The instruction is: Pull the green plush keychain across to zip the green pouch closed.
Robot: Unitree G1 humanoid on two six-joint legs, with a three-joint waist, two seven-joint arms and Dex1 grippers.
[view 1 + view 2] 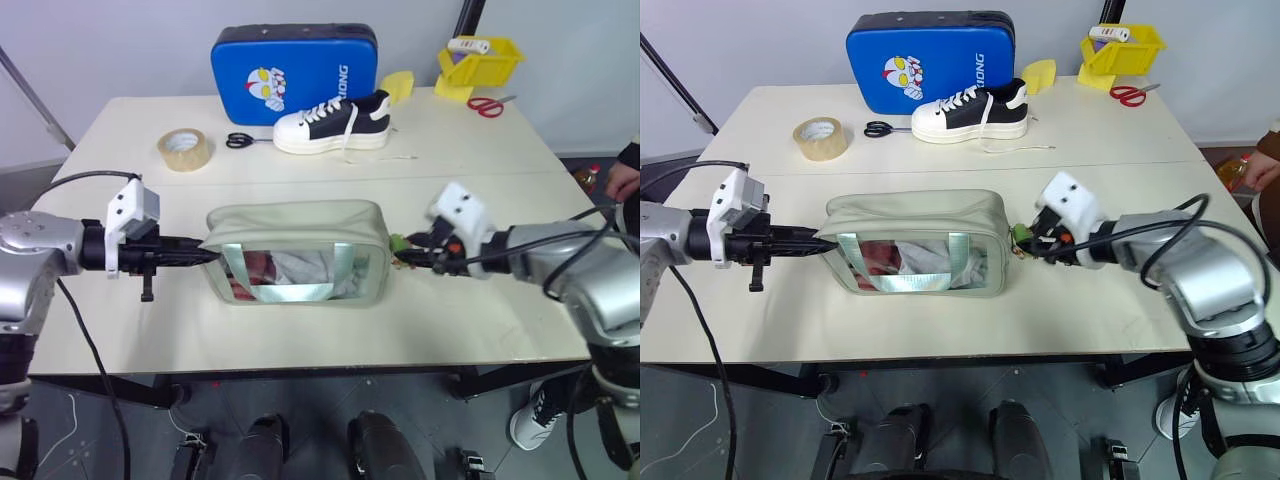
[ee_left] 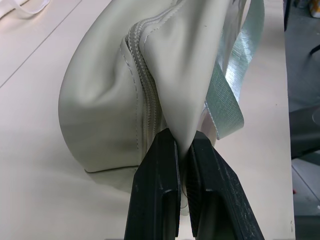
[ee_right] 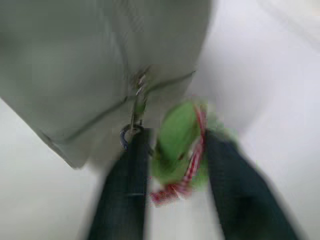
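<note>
Left gripper (image 2: 184, 165) pinches green pouch (image 1: 300, 235) end; right gripper (image 3: 175, 165) straddles green plush keychain (image 3: 177, 142), parted.

Beige table (image 1: 470, 330), grey wall (image 1: 120, 40)

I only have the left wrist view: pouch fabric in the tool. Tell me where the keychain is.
Observer: The green plush keychain hangs at the green pouch's right end, opposite the end that the left tool pinches.
Operator: Report the right tool.
Observer: The right tool is open, with one finger on each side of the keychain, not closed on it.
Operator: Say what lies beyond the pouch.
Observer: A white shoe, farther from the robot and well apart from the pouch.
</note>
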